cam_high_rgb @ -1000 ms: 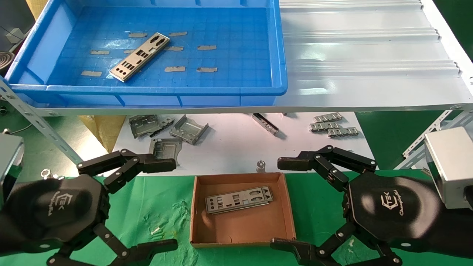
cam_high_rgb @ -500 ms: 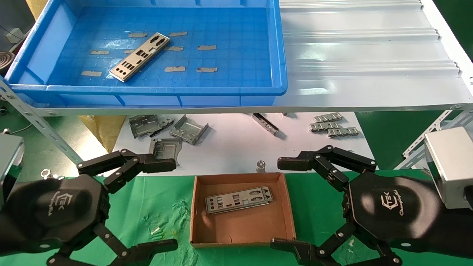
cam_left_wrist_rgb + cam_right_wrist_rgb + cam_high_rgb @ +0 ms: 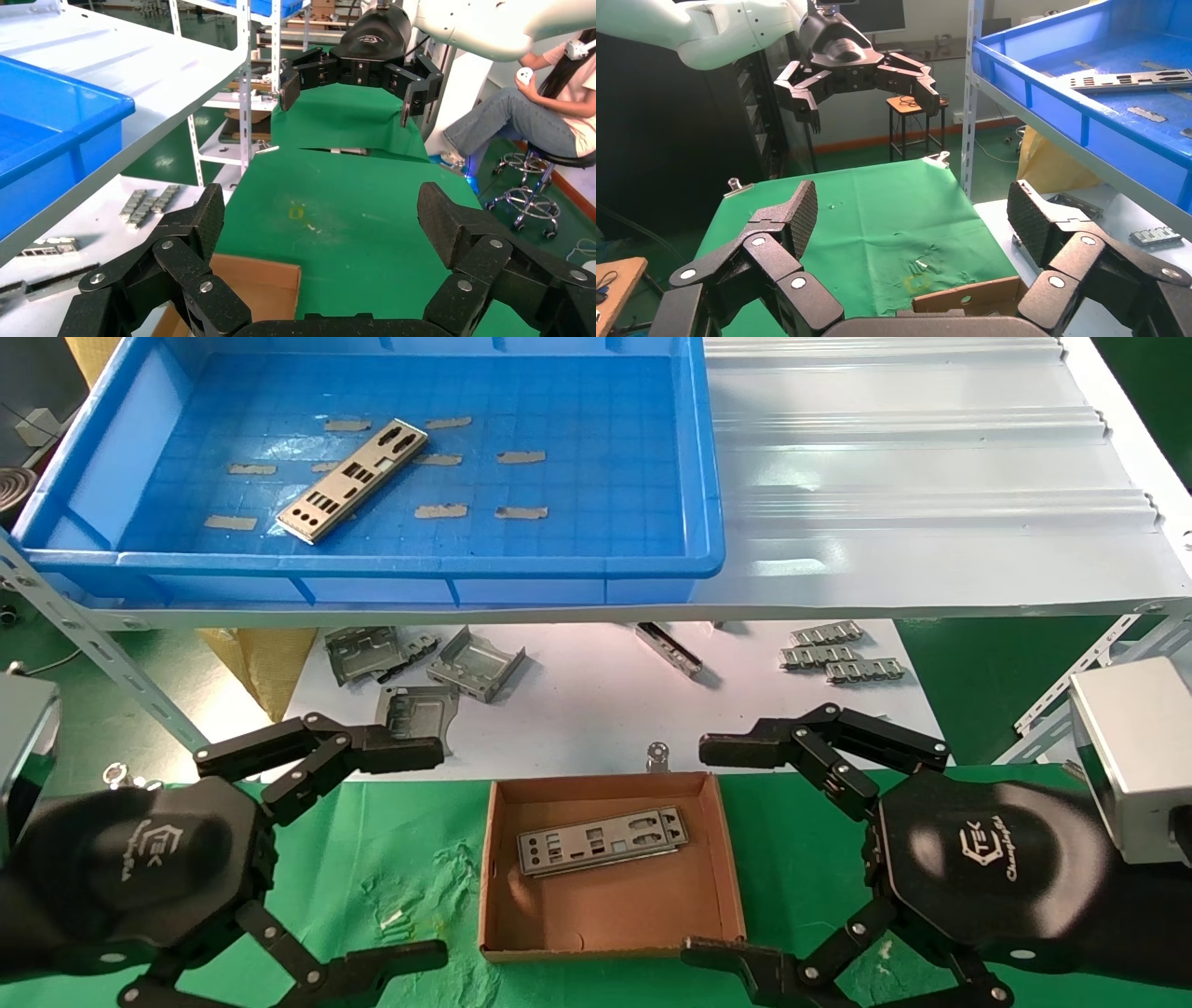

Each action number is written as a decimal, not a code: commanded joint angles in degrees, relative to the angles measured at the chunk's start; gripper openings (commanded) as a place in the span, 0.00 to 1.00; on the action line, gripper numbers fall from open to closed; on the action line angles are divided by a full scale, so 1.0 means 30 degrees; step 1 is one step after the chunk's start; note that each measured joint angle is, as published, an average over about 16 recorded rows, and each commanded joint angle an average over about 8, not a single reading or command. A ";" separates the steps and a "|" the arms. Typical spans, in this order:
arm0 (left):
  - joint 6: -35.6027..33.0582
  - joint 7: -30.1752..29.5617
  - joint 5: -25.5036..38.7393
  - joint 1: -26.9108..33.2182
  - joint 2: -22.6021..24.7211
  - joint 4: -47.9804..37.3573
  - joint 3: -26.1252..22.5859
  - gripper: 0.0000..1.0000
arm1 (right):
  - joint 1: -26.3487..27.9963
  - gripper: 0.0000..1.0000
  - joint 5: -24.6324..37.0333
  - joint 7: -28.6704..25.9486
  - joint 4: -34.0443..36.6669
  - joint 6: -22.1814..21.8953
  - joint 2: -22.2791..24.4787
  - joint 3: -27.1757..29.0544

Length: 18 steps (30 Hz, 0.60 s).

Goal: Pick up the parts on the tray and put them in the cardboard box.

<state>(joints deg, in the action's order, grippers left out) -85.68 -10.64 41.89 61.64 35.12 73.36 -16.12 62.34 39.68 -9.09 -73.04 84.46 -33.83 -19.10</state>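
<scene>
One silver plate [image 3: 352,480] with port cutouts lies slanted in the blue tray [image 3: 559,565] on the upper shelf; it also shows in the right wrist view [image 3: 1124,80]. A second plate [image 3: 602,840] lies in the cardboard box [image 3: 731,859] on the green cloth. My left gripper [image 3: 424,854] is open and empty, low, left of the box. My right gripper [image 3: 712,850] is open and empty, low, right of the box. A box corner shows in the left wrist view [image 3: 260,284] and the right wrist view [image 3: 968,298].
A white corrugated sheet [image 3: 931,477] covers the shelf right of the tray. On the white surface below lie folded grey brackets [image 3: 475,663] and ribbed strips [image 3: 838,654]. A slotted shelf post [image 3: 93,645] slants at the left. A seated person [image 3: 534,98] is beyond the right arm.
</scene>
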 commanded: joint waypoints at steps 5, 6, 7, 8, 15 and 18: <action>0.0000 0.0000 0.0000 0.0000 0.0000 0.0000 0.0000 1.00 | 0.0000 1.00 0.0000 0.0000 0.0000 0.0000 0.0000 0.0000; 0.0000 0.0000 0.0000 0.0000 0.0000 0.0000 0.0000 1.00 | 0.0000 1.00 0.0000 0.0000 0.0000 0.0000 0.0000 0.0000; 0.0000 0.0000 0.0000 0.0000 0.0000 0.0000 0.0000 1.00 | 0.0000 1.00 0.0000 0.0000 0.0000 0.0000 0.0000 0.0000; 0.0000 0.0000 0.0000 0.0000 0.0000 0.0000 0.0000 1.00 | 0.0000 1.00 0.0000 0.0000 0.0000 0.0000 0.0000 0.0000; 0.0000 0.0000 0.0000 0.0000 0.0000 0.0000 0.0000 1.00 | 0.0000 1.00 0.0000 0.0000 0.0000 0.0000 0.0000 0.0000; 0.0000 0.0000 0.0000 0.0000 0.0000 0.0000 0.0000 1.00 | 0.0000 1.00 0.0000 0.0000 0.0000 0.0000 0.0000 0.0000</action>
<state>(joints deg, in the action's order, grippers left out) -85.68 -10.64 41.89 61.64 35.12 73.36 -16.12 62.34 39.68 -9.09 -73.04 84.46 -33.83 -19.10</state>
